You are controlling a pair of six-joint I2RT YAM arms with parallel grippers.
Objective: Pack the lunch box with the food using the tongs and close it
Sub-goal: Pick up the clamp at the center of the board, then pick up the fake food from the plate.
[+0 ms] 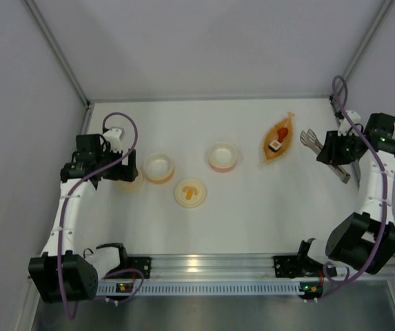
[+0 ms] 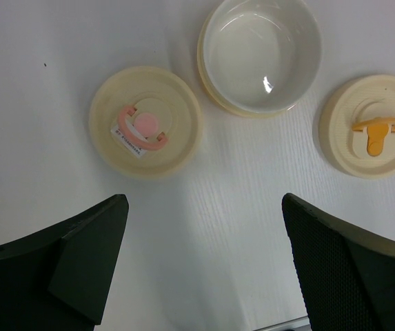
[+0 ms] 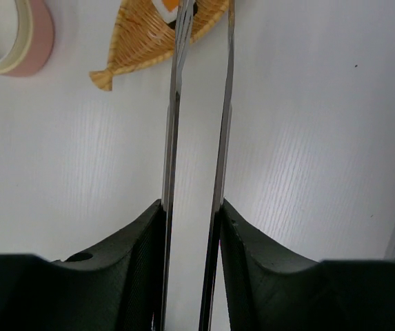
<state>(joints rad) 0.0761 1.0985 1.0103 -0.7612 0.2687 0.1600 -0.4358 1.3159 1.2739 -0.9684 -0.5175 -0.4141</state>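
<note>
Tongs (image 3: 174, 124) are pinched between the fingers of my right gripper (image 3: 191, 207). The jaws are nearly closed, one pad against the outside of each silver arm, and a narrow gap is left between the arms. I take that to be the point of the grip: the tips stay slightly apart and can close on a piece with a further squeeze. The hold looks to be about halfway along the arms. The flat tips point left towards the leaf dish (image 1: 285, 127) at the far right of the table (image 1: 252, 214), while the joined end trails back to the near right.

Both pieces of food lie in that dish, the sushi roll (image 1: 275, 145) nearer me and the red piece (image 1: 282, 132) just beyond it. Neither is packed yet.

The left gripper (image 2: 204, 200) is spread fully open and holds nothing. It hangs over the lid with the pink handle (image 2: 145, 123), with the cream bowl (image 2: 259, 52) and the lid with the orange handle (image 2: 371, 125) just to the right. I judge it is waiting there to do the closing. The pink-rimmed bowl (image 1: 223, 156) stands open nearest the dish, so it is the likely place to drop the food.
</note>
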